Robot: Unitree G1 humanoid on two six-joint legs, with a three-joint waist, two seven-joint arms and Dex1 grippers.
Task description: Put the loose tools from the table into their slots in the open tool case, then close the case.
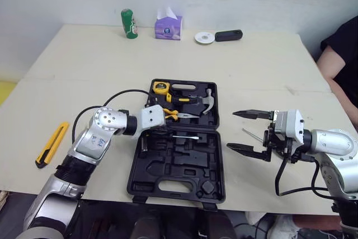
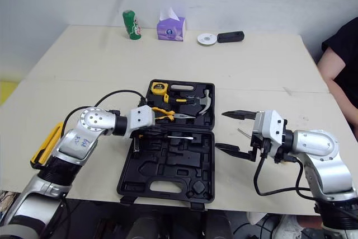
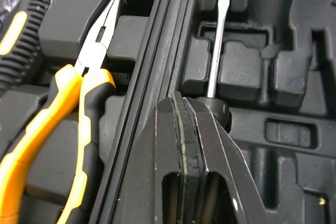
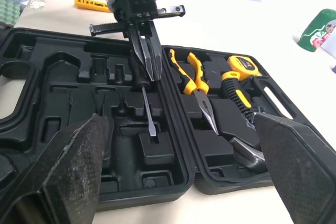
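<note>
Your left gripper (image 3: 181, 104) hangs over the tool case (image 1: 168, 187) at its hinge line. Its fingers are pressed together, with the tips against the black handle of the screwdriver (image 3: 216, 45). That screwdriver lies in a slot in the case's near half (shaft pointing toward the case's right edge). The far half holds the tape measure (image 1: 161, 87), pliers (image 1: 173, 115) and hammer (image 1: 206, 101). Just right of the case, your right gripper (image 1: 232, 130) has its fingers spread wide, gripping nothing. A yellow utility knife (image 1: 51, 144) lies well left of the case.
</note>
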